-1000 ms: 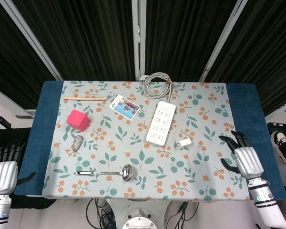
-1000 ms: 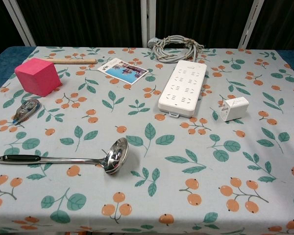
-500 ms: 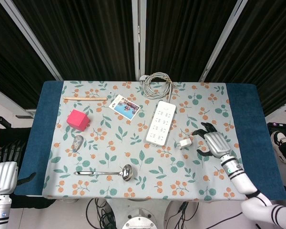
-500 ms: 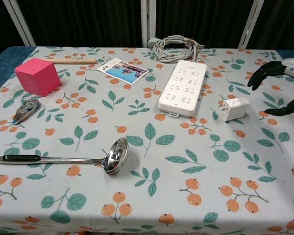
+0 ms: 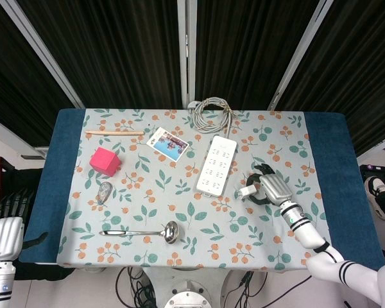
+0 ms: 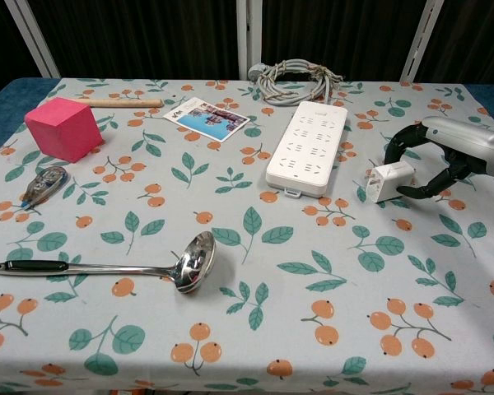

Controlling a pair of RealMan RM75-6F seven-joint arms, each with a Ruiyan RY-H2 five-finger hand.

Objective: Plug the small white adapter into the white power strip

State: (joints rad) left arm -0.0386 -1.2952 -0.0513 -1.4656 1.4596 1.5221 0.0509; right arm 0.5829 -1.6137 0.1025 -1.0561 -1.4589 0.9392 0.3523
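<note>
My right hand point(image 6: 439, 156) sits over the adapter point(image 6: 390, 181), fingers point(image 6: 399, 141) curled around it from the far and near sides; I can't tell whether they actually touch it, so I won't call it held. The adapter lies on the tabletop point(image 6: 329, 329) just right of the strip point(image 6: 308, 146), near the strip's nearer end, with a small gap between them. In the head view the same hand point(image 5: 272, 188) reaches in from the right edge, the adapter point(image 5: 248, 191) at its fingertips and the strip point(image 5: 216, 165) beside it.

Beyond the strip's far end lies its coiled cable point(image 6: 295, 80). Left of the strip lies a photo card point(image 6: 207, 118), then a wooden stick point(image 6: 123, 103) and a pink cube point(image 6: 63, 127). Further left and nearer me lie a tape dispenser point(image 6: 42, 184) and a ladle point(image 6: 123, 265).

My left hand point(image 5: 4, 236) hangs off the tabletop's near left corner, fingers loose, holding nothing.
</note>
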